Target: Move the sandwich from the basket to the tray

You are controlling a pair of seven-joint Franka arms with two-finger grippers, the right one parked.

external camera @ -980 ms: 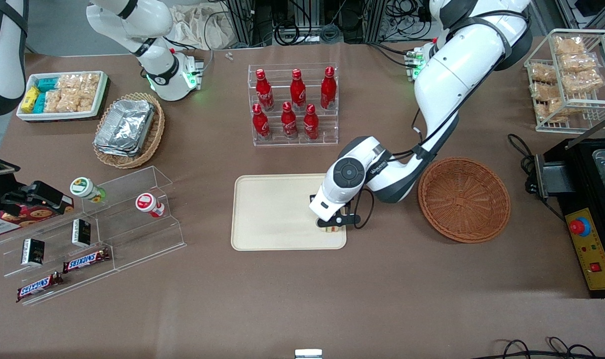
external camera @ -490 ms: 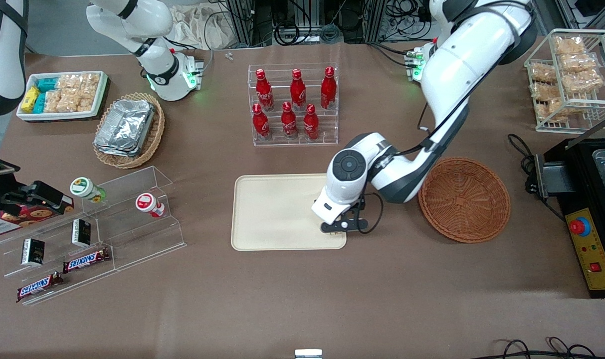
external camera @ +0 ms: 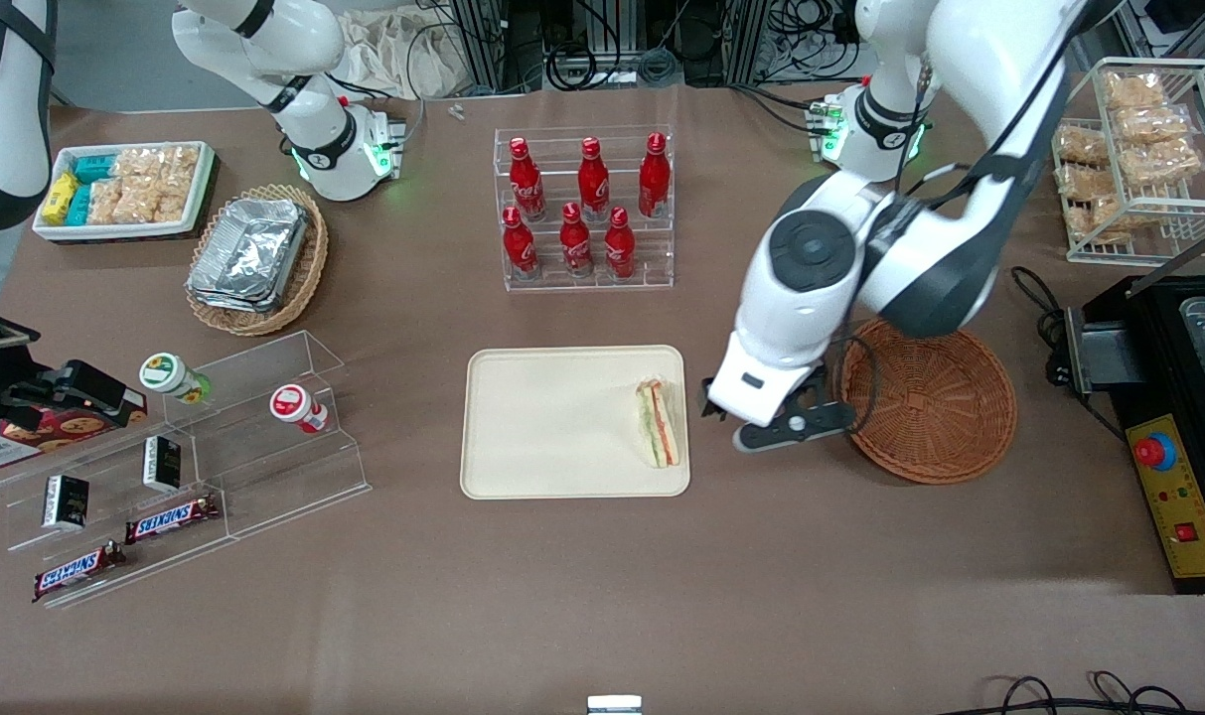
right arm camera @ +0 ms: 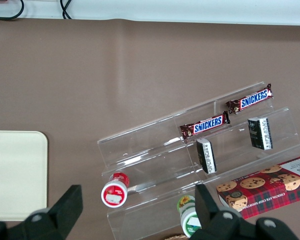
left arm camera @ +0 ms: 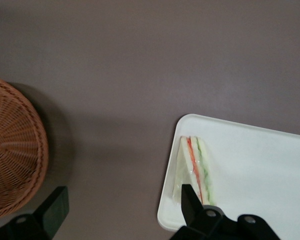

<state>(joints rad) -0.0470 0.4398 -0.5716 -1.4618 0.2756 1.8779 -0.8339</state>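
My gripper (external camera: 773,422) hangs above the brown table (external camera: 602,596), between the tray (external camera: 542,427) and the basket (external camera: 950,407). Its fingers (left arm camera: 190,200) are spread wide apart and hold nothing. The sandwich (external camera: 658,422) lies on the tray, close to the rim at the end nearest to the basket. It is a small triangular wedge of pale white bread. Along its edge I see a green layer and an orange-red layer side by side, and a clear wrap covers it. In my wrist view the sandwich (left arm camera: 194,170) sits at the tray's edge (left arm camera: 187,120), and the round reddish-brown wicker basket (left arm camera: 15,160) is apart from it, with bare table between them.
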